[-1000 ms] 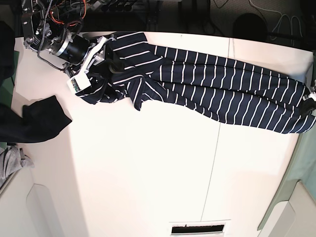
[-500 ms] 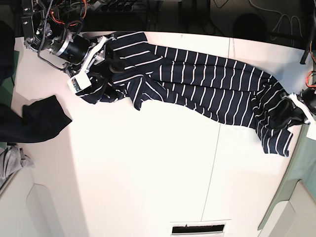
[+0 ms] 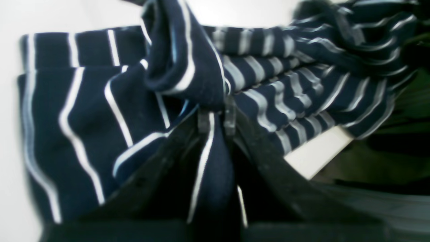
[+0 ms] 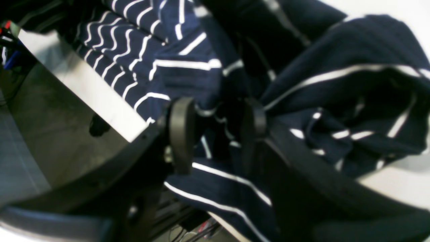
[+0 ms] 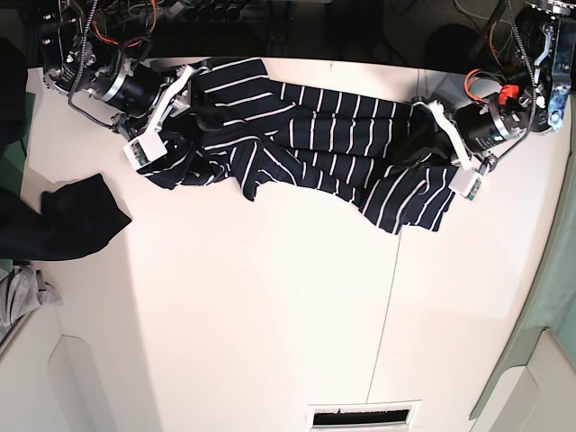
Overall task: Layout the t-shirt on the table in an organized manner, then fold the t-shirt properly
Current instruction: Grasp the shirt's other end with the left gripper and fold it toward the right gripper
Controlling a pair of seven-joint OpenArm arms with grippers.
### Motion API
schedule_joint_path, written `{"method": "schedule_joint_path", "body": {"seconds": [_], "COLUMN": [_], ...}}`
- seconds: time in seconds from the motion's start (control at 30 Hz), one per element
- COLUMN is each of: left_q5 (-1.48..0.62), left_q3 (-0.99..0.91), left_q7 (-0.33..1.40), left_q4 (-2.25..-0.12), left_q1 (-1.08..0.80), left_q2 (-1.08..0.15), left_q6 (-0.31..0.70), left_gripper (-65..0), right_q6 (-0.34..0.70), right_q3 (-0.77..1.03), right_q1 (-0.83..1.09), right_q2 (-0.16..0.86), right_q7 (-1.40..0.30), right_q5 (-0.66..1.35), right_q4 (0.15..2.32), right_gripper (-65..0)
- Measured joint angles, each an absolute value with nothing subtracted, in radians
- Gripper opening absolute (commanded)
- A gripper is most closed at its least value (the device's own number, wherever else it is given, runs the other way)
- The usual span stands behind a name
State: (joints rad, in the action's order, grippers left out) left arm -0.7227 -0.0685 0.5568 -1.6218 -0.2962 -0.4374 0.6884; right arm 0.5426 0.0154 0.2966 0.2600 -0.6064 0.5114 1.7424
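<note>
Two grippers on one t-shirt [image 5: 306, 144], which lies bunched in a long rumpled band along the far edge of the table [image 5: 270, 315], its right end being carried inward over the rest, so this reads as folding under way. The shirt runs from the far left corner of the base view to right of the middle, with one flap sagging toward the table's centre. Left gripper [image 3: 216, 119]: jaws pinched nearly together on a thin fold of striped cloth, fabric humped up over the tips and more hanging below between the arms. In the base view that gripper [image 5: 430, 135] sits at the right end of the band. Right gripper [image 4: 216, 129]: jaws about half apart with a thick wad of shirt filling the gap, the cloth loose between the pads, not clamped. It sits at the band's left end in the base view [image 5: 193, 106]. Next move, as I judge it: keep bringing the right end leftward over the shirt to fold it; needs the left grip kept. Risks: the thin left pinch slipping, or cloth sliding off the far edge. A plain dark cloth [image 5: 76, 216] and a small grey cloth [image 5: 22, 297] lie at the left side, well apart from the shirt.
</note>
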Motion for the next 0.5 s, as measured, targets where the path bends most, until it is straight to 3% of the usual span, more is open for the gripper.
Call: {"method": "schedule_joint_path", "body": {"seconds": [0.17,0.5], "left_q5": [-0.723,-0.911], "left_q3": [-0.064,-0.065], "left_q7": [0.562,0.715], "left_q4": [-1.622,-1.621], "left_q1": [-0.296,-0.296], "left_q2": [-0.399,-0.399], "left_q6": [0.688,0.688], "left_gripper": [-41.6,-40.9], "right_q6": [0.543,0.542], "right_q3": [0.016,0.016], "right_q1": [0.296,0.296], "right_q2": [0.260,0.260], "right_q7": [-0.606,-0.606], "right_q5": [0.511,0.529], "right_q4": [1.742,1.743], "right_gripper": [-42.5,-42.5]}}
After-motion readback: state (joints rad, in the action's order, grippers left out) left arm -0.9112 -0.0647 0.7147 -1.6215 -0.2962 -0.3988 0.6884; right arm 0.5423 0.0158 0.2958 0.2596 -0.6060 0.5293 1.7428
